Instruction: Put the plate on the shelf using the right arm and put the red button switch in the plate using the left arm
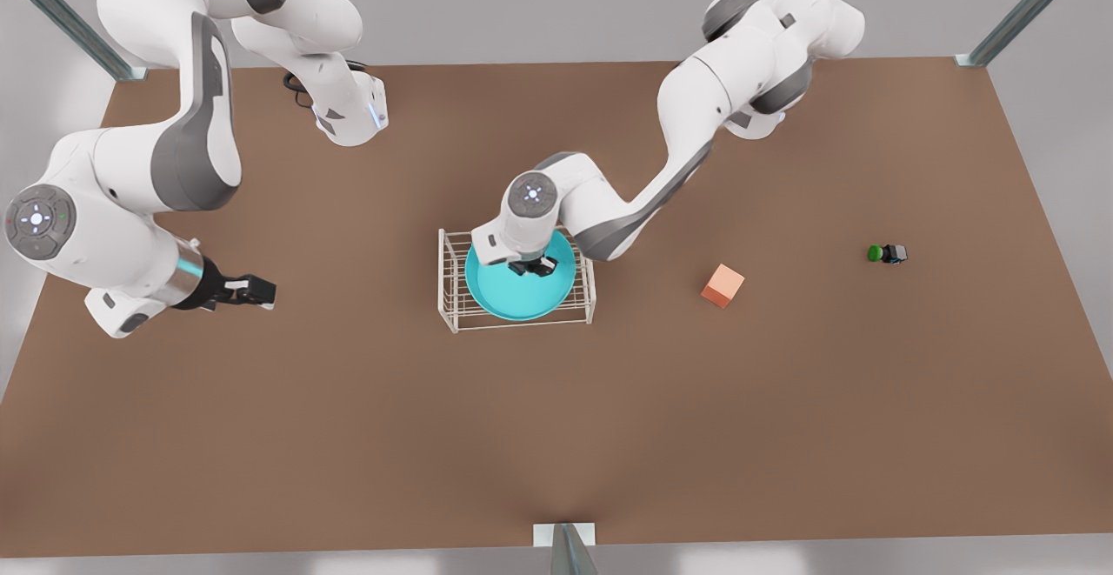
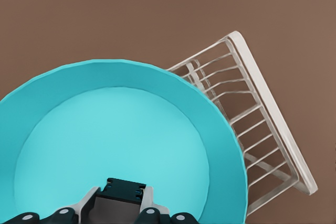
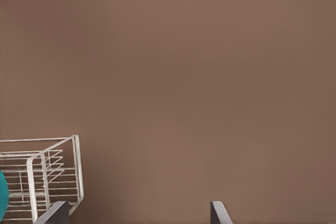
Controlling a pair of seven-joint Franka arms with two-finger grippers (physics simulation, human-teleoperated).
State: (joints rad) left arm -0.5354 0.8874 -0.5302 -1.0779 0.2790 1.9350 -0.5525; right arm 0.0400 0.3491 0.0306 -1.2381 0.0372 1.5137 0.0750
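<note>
Plate sits on the shelf, mid-tabletop. My left gripper clamps a black switch over it; I'd release low. Right gripper open, waiting.

Red cap of the small black switch: hidden between left gripper fingers. Round turquoise plate and white wire rack: cut off in right wrist view.
</note>
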